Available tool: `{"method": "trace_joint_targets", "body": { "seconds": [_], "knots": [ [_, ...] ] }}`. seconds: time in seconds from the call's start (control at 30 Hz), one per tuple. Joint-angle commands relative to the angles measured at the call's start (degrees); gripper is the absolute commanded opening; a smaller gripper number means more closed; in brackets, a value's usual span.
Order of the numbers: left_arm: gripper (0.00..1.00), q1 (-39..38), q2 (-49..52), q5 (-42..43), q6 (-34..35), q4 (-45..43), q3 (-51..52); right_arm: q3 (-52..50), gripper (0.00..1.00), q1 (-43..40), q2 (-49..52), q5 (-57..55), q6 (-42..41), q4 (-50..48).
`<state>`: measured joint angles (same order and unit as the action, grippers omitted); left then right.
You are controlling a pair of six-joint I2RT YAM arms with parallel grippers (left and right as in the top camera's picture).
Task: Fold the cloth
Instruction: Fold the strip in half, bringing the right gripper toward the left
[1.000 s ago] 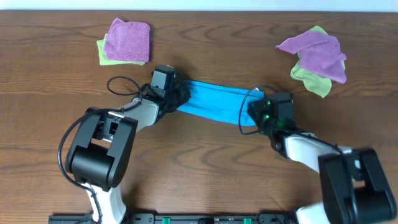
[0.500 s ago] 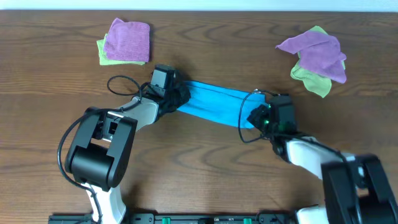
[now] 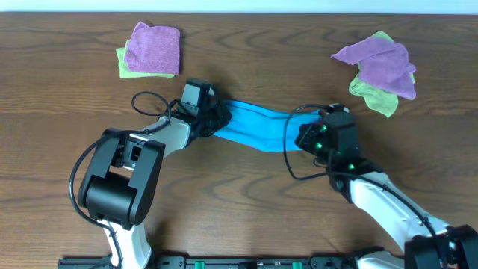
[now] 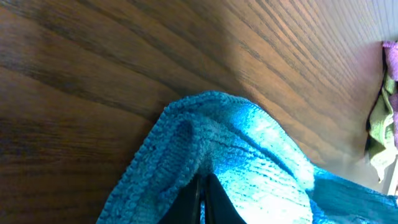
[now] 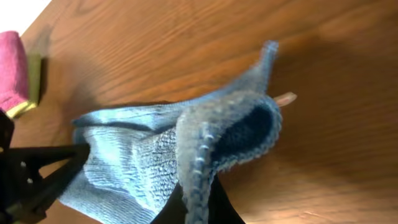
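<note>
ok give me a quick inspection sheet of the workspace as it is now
surface: wooden table, dark brown grain
job's things: blue cloth drawn into a narrow band between both claws, ends bunched
clutter: purple-on-green folded stack at far left; loose purple and green pile at far right
grippers: left claw shut on the cloth's left end; right claw shut on its right end
cables: left cable loop and right cable loop, black, lying beside the arms
surroundings: nothing seen

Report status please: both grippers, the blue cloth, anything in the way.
Left gripper shut on cloth, one end. Right gripper shut on other end. Cloth bunched in a band between them. Left pile, right pile at back, apart.
</note>
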<state>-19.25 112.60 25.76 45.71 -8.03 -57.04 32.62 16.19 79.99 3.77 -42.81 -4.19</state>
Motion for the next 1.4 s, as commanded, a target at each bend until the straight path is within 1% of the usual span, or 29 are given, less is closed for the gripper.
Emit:
{"method": "trace_joint_targets", "body": {
  "seconds": [0.0,0.13,0.47,0.63,0.87,1.0,1.1,1.27,1.37],
  "knots": [
    [0.06,-0.4,-1.5,0.9,-2.5,0.9,0.9,4.4,0.01,1.9,-0.5,-3.4,3.6,2.7],
    [0.06,-0.4,-2.5,0.8,-3.3,2.4,0.9,7.1,0.01,2.6,-0.5,-4.7,4.8,5.2],
    [0.06,-0.4,-5.6,-0.3,-7.0,7.2,0.9,9.4,0.01,3.7,0.0,-4.4,6.3,5.3],
    [0.06,-0.4,-8.1,-2.3,-8.5,9.1,0.8,12.5,0.01,5.6,3.5,-4.0,7.4,5.4],
    [0.06,-0.3,-11.4,-4.8,-10.2,12.0,0.8,21.5,0.01,9.5,10.5,-3.7,11.5,10.2],
    [0.06,0.3,-13.5,-5.6,-11.1,13.8,0.7,24.9,0.01,11.3,13.6,-3.5,11.8,10.7],
    [0.06,1.6,-15.3,-7.8,-11.5,15.9,0.5,26.3,0.01,12.6,15.3,-3.5,12.3,11.1],
    [0.06,4.7,-19.3,-11.7,-14.6,20.3,0.5,27.6,0.01,15.5,17.8,-3.5,12.3,11.1],
    [0.06,6.3,-20.8,-12.7,-16.0,22.6,0.5,28.3,0.01,16.7,19.3,-3.5,12.3,10.9]
  ]
}}
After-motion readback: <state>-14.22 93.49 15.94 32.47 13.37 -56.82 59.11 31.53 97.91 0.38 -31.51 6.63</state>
